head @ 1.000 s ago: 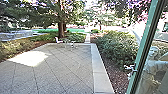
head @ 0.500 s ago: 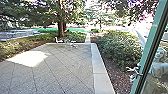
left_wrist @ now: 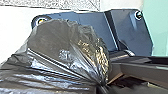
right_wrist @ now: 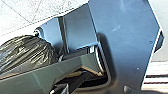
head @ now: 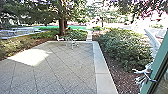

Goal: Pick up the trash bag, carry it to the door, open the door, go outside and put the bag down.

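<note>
Paving [head: 65,67] is spread ahead, edged by shrubs [head: 122,48]. The trash bag [left_wrist: 57,57] is seen low at the robot, close by the wide dark plate [left_wrist: 87,23]. Thin, glossy black plastic is shown: soft, slippery and easily torn, it may be judged, with a weight that cannot be read. Hold is best taken at the gathered neck [left_wrist: 103,85], where the folds are bunched together; loose film is better left alone. Its narrow end is pointed toward the jointed bar [left_wrist: 145,72], and the long axis is judged to be run from there into the fuller body. Whether either pincer is spread, pressed together or pinching plastic cannot be told. Farther out, the green-framed door [head: 156,68] is seen on the robot's right.
</note>
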`<state>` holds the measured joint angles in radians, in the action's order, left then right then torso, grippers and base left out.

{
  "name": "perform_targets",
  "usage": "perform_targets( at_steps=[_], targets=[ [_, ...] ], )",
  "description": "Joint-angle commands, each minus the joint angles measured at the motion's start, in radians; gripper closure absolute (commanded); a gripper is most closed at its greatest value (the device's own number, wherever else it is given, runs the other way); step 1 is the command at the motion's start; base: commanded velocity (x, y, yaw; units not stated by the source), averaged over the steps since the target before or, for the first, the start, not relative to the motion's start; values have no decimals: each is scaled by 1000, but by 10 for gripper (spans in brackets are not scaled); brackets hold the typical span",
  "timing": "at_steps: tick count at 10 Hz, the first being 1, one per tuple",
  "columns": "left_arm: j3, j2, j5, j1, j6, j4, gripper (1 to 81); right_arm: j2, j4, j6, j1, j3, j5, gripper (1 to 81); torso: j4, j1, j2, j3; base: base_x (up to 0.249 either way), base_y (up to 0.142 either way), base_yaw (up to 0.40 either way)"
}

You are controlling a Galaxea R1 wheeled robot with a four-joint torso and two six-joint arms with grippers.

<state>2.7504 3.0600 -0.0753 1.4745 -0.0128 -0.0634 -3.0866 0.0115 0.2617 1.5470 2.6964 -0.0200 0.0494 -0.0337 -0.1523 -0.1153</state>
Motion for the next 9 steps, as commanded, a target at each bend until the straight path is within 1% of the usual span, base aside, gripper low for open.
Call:
perform_targets(
  at_steps=[1,5,9],
  targets=[
    [-3,2,-57,-45,0,-4,811,-14,5,-4,-41,-12,-58,10,0,0,0,0,125,81,0],
    [-3,2,-57,-45,0,-6,811,-14,4,-4,-40,-12,-58,10,0,0,0,0,125,72,0],
    [-3,2,-57,-45,0,-6,811,-14,2,-2,-43,-12,-58,10,0,0,1,0,122,0,0]
  ],
)
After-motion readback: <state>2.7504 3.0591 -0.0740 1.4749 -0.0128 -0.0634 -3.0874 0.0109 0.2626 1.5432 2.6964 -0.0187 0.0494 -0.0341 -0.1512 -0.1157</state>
